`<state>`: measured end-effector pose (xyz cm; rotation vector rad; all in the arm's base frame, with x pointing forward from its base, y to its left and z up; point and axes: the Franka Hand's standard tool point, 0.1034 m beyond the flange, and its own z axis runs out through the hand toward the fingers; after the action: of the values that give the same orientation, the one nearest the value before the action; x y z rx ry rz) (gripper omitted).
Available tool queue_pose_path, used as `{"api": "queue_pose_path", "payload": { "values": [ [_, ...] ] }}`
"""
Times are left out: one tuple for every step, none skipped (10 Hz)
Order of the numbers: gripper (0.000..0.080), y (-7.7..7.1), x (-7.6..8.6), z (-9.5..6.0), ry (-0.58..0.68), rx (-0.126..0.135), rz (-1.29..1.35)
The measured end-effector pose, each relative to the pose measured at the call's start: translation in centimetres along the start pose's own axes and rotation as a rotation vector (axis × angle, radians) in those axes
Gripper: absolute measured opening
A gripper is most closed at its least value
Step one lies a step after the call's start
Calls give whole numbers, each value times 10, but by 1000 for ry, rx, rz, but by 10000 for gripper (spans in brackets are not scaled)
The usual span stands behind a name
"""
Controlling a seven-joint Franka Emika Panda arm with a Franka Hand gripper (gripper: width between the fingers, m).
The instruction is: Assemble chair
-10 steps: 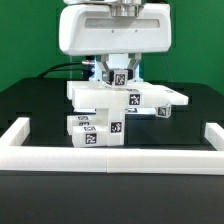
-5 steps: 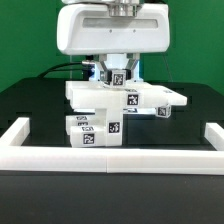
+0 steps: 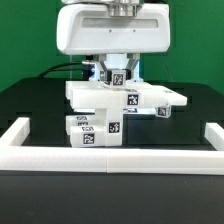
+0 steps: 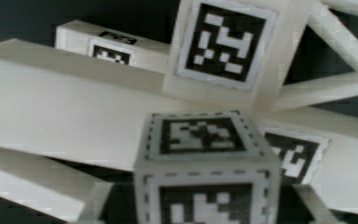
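At the exterior view's upper centre the gripper (image 3: 117, 74) clenched the chair (image 3: 95, 96) — its tagged top piece (tag toward camera). The stacked white parts sat directly below.

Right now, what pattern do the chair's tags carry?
Each tag shows a black-and-white square code; clearest in the wrist view.

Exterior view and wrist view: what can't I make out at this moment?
- Exterior view: fingertips of the tool, hidden by its own white body and a tagged chair piece.
- Exterior view: where the chair meets the table, hidden by the front rail.
- Exterior view: everything above the tool, cut off by the top edge.
- Wrist view: the chair's overall shape, cropped at every edge; nearest tag blurred.
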<state>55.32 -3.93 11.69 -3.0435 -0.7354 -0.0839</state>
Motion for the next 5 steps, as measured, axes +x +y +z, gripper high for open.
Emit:
{"api": "queue_pose_path", "payload": {
  "values": [
    [290, 0, 0, 0, 1, 1, 101],
    [290, 0, 0, 0, 1, 1, 162],
    [290, 0, 0, 0, 1, 1, 196],
    [290, -1, 1, 0, 1, 1, 287],
    [290, -1, 1, 0, 1, 1, 342]
  ]
}}
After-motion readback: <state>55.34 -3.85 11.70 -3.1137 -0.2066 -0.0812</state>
